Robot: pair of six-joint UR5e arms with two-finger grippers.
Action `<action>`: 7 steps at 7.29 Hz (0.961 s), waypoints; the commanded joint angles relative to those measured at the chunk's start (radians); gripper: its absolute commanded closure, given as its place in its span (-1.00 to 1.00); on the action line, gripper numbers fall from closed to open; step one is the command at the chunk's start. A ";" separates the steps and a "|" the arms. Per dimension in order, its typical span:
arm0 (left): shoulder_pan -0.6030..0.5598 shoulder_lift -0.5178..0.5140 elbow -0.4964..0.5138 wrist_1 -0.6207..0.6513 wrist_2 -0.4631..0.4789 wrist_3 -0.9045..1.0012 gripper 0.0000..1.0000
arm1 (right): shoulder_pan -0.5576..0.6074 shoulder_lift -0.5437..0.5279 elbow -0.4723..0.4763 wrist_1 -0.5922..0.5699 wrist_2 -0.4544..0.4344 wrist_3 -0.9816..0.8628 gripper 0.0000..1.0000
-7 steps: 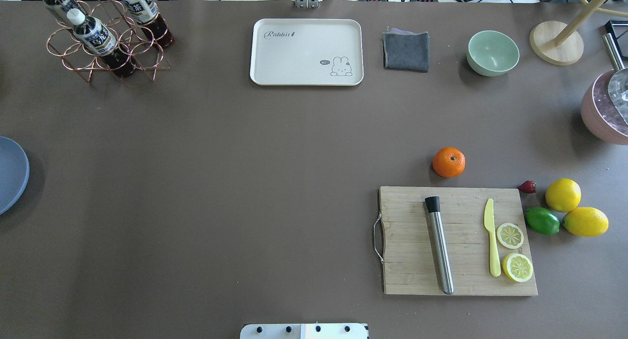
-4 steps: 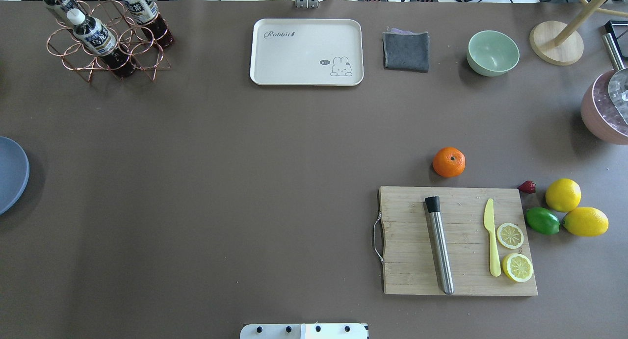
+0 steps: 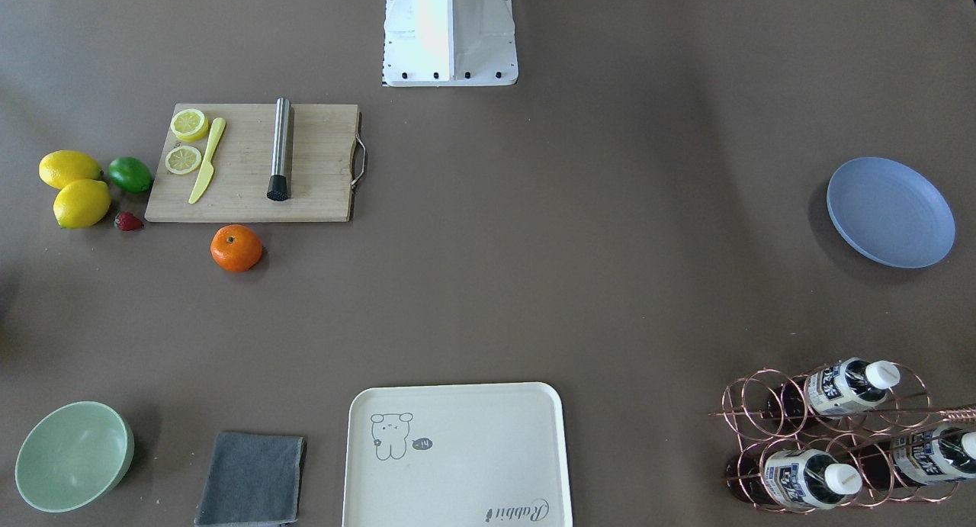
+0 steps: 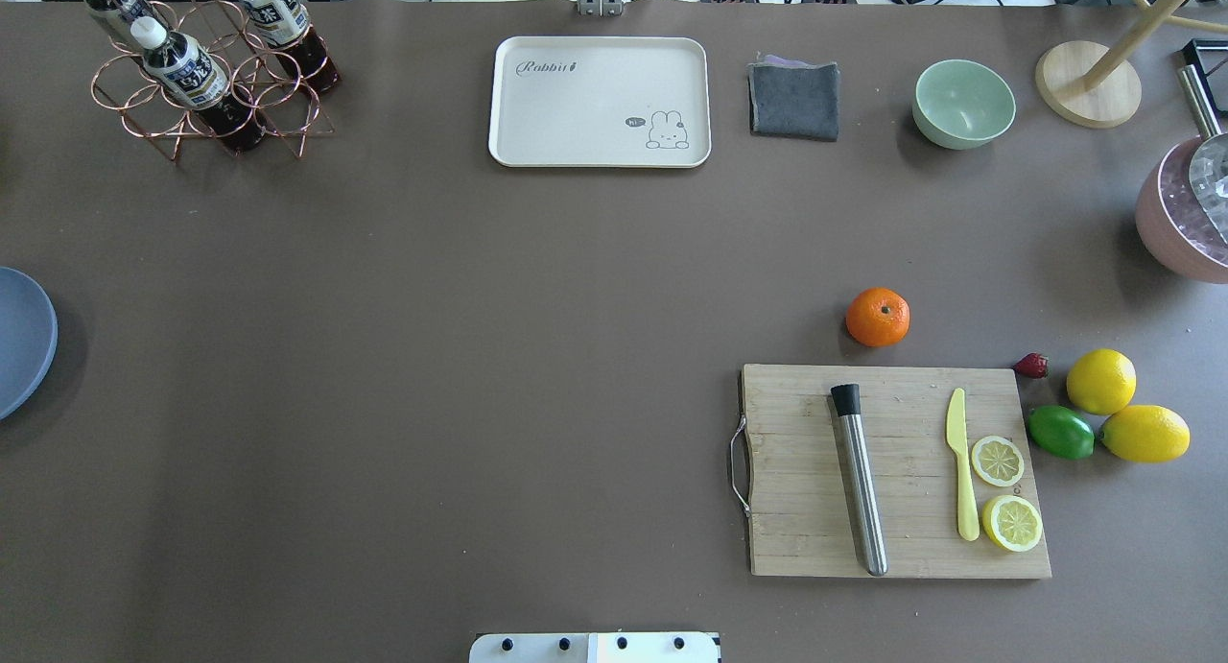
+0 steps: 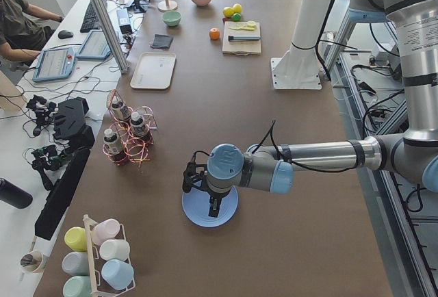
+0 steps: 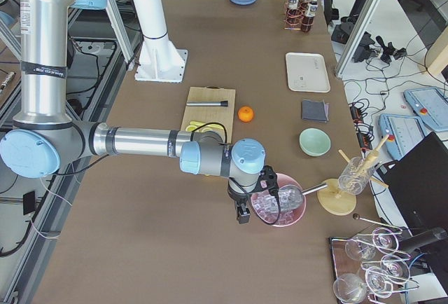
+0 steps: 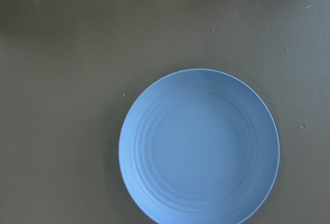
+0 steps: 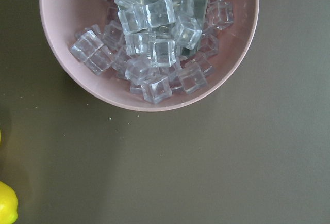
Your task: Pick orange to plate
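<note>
The orange (image 4: pixel 878 318) rests on the brown table just beyond the far edge of the cutting board (image 4: pixel 806 471); it also shows as the orange (image 3: pixel 236 248) in the front view. The blue plate (image 4: pixel 19 342) lies bare at the table's left end, and the left wrist view looks straight down on the plate (image 7: pixel 198 146). My left gripper (image 5: pixel 212 207) hangs over the plate (image 5: pixel 195 213); it is open. My right gripper (image 6: pixel 242 214) hovers beside the pink ice bowl (image 6: pixel 278 209), far from the orange (image 6: pixel 245 113); it is open too.
On the board lie a steel muddler (image 4: pixel 861 481), a yellow knife (image 4: pixel 961 471) and lemon slices (image 4: pixel 998 460). Two lemons (image 4: pixel 1101 381), a lime (image 4: pixel 1061 432) and a strawberry (image 4: pixel 1031 365) sit to its right. Cream tray (image 4: pixel 600 102), grey cloth (image 4: pixel 794 99), green bowl (image 4: pixel 963 103) and bottle rack (image 4: pixel 206 73) line the far edge.
</note>
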 commanded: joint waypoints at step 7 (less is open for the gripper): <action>-0.001 -0.001 -0.014 0.001 0.005 -0.001 -0.95 | 0.000 -0.021 0.019 0.007 0.065 0.008 -1.00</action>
